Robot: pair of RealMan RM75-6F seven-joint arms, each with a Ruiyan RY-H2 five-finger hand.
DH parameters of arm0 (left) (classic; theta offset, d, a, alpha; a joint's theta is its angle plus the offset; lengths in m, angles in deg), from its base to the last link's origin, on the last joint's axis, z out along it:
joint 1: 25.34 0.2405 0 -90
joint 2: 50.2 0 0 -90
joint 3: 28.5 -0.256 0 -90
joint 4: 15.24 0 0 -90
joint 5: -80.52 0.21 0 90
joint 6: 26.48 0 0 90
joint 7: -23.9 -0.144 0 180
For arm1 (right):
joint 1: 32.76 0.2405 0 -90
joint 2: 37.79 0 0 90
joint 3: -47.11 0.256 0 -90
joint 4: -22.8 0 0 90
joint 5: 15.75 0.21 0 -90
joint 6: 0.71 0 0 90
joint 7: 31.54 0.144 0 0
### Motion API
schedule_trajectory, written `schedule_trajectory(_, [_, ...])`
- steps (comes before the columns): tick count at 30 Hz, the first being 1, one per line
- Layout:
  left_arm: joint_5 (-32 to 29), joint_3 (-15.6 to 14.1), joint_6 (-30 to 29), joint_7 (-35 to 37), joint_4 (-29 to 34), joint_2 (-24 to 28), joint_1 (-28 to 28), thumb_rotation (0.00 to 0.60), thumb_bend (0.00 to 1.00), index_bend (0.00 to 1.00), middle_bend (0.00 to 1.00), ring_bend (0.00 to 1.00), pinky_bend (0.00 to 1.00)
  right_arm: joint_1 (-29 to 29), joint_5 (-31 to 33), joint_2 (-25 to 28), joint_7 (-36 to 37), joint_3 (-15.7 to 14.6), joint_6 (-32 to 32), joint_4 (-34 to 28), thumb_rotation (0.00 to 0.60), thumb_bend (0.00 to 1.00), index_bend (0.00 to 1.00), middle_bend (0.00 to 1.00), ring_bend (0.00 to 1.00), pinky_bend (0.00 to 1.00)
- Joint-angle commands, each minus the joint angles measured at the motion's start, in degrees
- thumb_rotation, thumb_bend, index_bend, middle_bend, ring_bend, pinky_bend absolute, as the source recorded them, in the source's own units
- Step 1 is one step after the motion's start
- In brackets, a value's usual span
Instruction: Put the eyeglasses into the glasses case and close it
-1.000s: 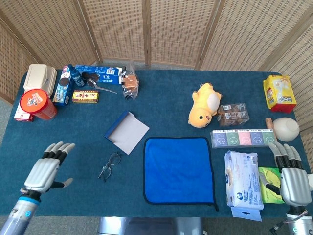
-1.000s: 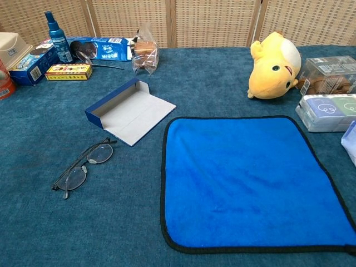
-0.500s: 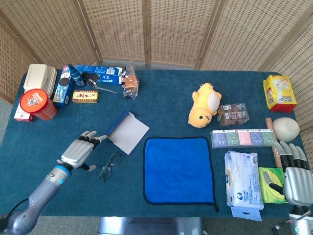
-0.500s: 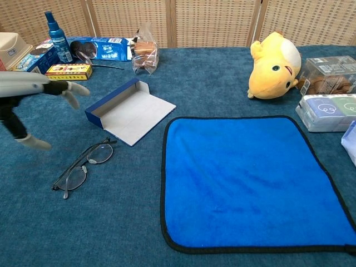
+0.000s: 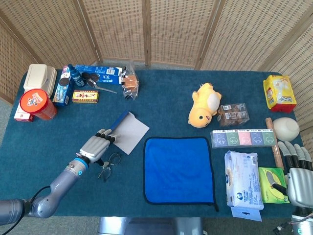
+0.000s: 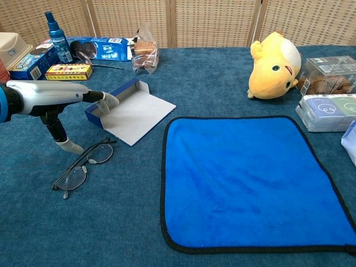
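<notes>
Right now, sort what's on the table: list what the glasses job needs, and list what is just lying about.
For the job:
- eyeglasses
- glasses case, lying open
- left hand, above the eyeglasses, holding nothing

Lying about:
- blue cloth
- yellow plush toy
- cookie box
- red tub
- wipes pack
- spray bottle

No legible text on any box (image 6: 67, 71) or packet (image 5: 243, 178).
</notes>
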Motion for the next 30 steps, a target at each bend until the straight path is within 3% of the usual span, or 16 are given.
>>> schedule_trajectory(1, [-0.85, -0.87, 0.04, -0.21, -0.49, -0.03, -0.98, 0.597, 0.16, 0.0, 0.19, 0.0, 0.0, 0.0, -0.02, -0.03, -0.06, 0.01, -0.06, -0.06, 0.6, 0.29, 0.1, 0.09, 0.0, 0.07])
schedule_trajectory(19, [-6.6, -6.6, -3.82, -4.82, -0.02, 4.26, -4.06, 0.598, 0.16, 0.0, 0.25, 0.0, 0.0, -0.65, -0.9, 0.08, -0.7, -0.12, 0.88, -0.88, 0.6, 0.29, 0.1, 0.09, 0.0, 0.07])
schedule_trajectory(30, [-8.65, -7.04, -4.87, -4.51, -3.33, 5.49, -4.91, 0.599, 0.16, 0.0, 0.25, 0.0, 0.0, -1.49, -1.85, 0.38, -0.87, -0.46, 2.09, -1.4, 0.6, 0.29, 0.1, 0.09, 0.0, 0.07])
